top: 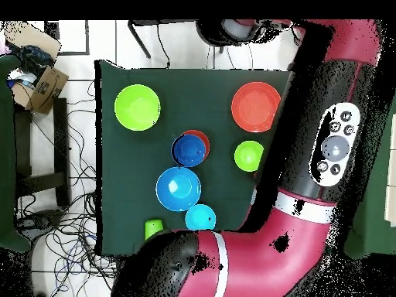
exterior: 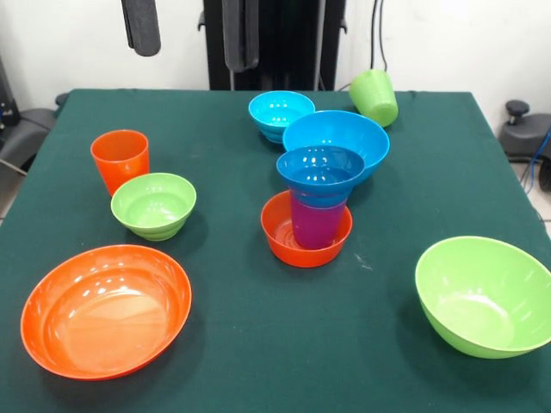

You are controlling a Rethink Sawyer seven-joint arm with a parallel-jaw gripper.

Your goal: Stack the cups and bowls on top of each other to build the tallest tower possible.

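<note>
The tower stands mid-table: a small orange bowl (exterior: 284, 239) holds an upright purple cup (exterior: 317, 224) with a dark blue bowl (exterior: 320, 170) on top; it also shows in the overhead view (top: 189, 150). My gripper (exterior: 191, 30) hangs open and empty at the top edge, above the table's far side and well apart from every piece. An orange cup (exterior: 120, 157) stands upright at the left. A lime green cup (exterior: 374, 96) lies tilted at the far right (top: 154, 228). In the overhead view the arm hides the orange cup.
A large light blue bowl (exterior: 344, 133) sits right behind the tower, a small light blue bowl (exterior: 281, 112) beyond it. A small lime bowl (exterior: 153, 205), a large orange bowl (exterior: 105, 310) and a large lime bowl (exterior: 486, 297) stand nearer the front.
</note>
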